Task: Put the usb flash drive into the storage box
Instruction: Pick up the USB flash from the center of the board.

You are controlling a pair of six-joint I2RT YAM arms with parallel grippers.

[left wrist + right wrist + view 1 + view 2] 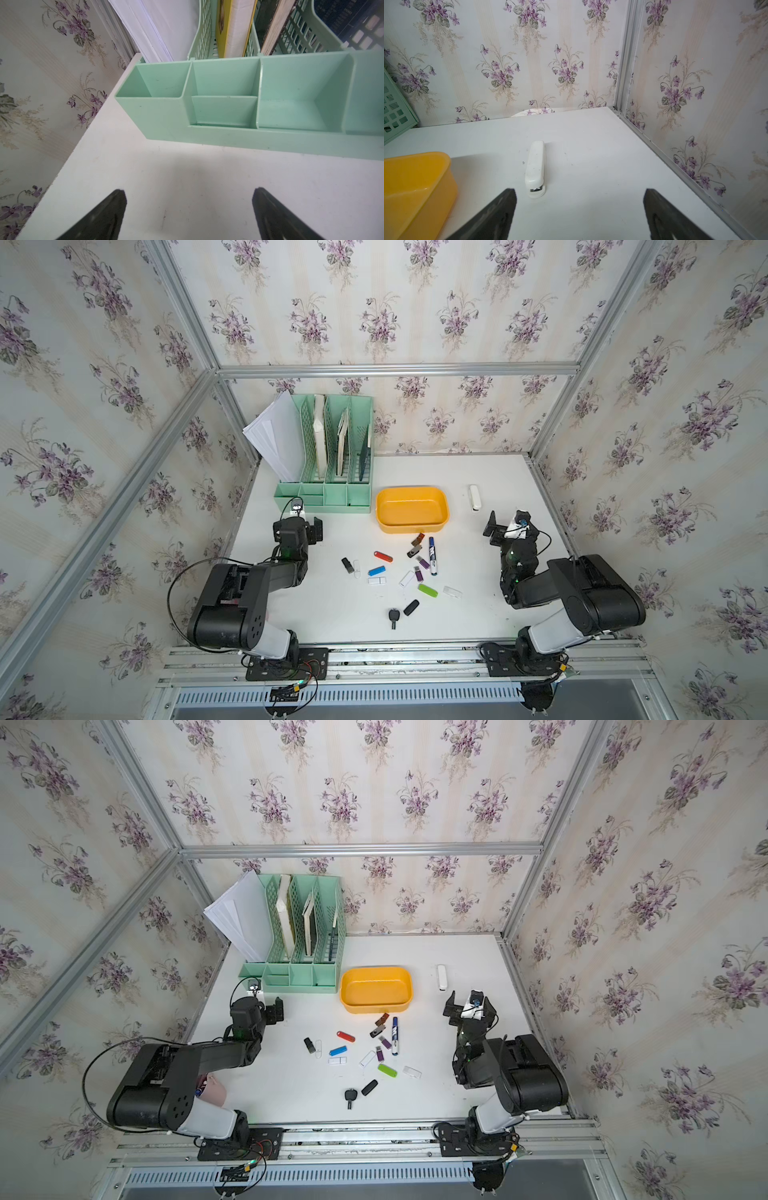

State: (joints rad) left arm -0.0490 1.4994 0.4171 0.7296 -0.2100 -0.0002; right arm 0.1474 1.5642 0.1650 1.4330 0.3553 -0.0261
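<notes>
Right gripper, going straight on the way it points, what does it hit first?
Hard to say. The white stapler is just ahead of the open right gripper; the yellow box sits off to the side. Height is unclear, so whether it would meet the stapler or pass over can't be told.

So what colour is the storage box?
The storage box is yellow-orange, clearest in a top view.
</notes>
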